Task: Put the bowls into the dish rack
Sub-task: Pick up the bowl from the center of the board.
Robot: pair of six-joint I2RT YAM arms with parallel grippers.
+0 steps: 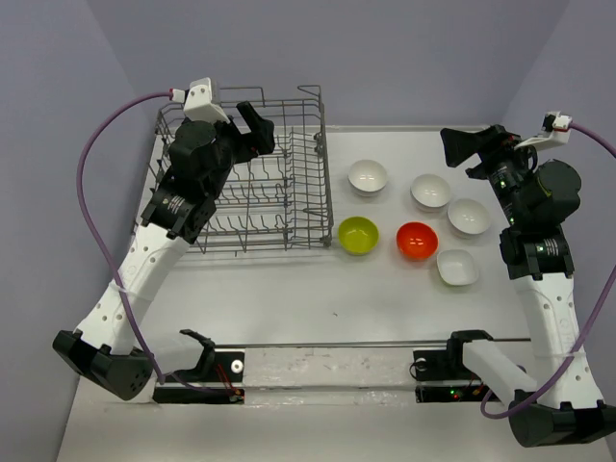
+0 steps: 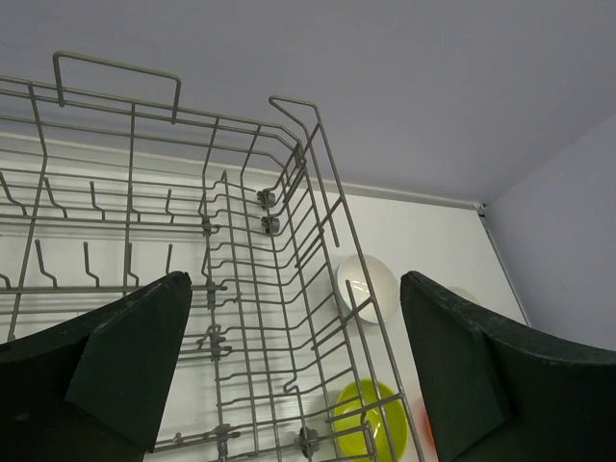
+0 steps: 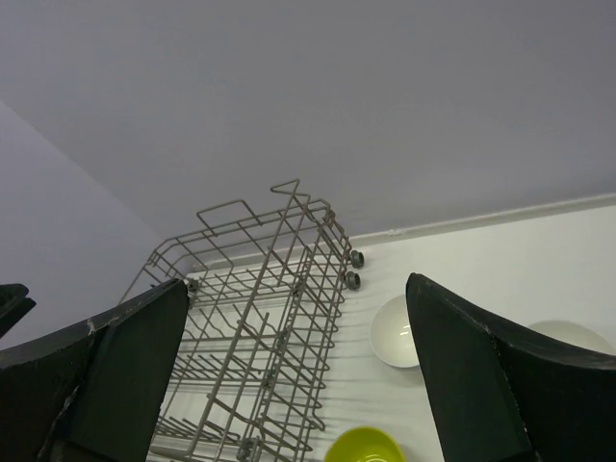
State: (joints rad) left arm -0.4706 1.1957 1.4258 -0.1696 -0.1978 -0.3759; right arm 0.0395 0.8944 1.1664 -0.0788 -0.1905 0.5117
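Observation:
The dish rack (image 1: 310, 214), a grey wire basket with nothing in it, stands at the back left of the table. Right of it lie several bowls: white ones (image 1: 368, 176) (image 1: 430, 191) (image 1: 469, 217) (image 1: 457, 267), a yellow-green one (image 1: 358, 235) and a red one (image 1: 417, 240). My left gripper (image 1: 252, 125) hangs open above the rack's far side, holding nothing; its wrist view looks down through the rack (image 2: 252, 289) to a white bowl (image 2: 371, 286) and the yellow-green bowl (image 2: 371, 419). My right gripper (image 1: 469, 149) is open and raised at the far right, above the white bowls.
Lilac walls close the table at the back and on both sides. A rail with both arm bases (image 1: 327, 371) runs along the near edge. A purple cable (image 1: 87, 183) loops off the left arm. In the right wrist view the rack (image 3: 279, 289) sits left of a white bowl (image 3: 397, 330).

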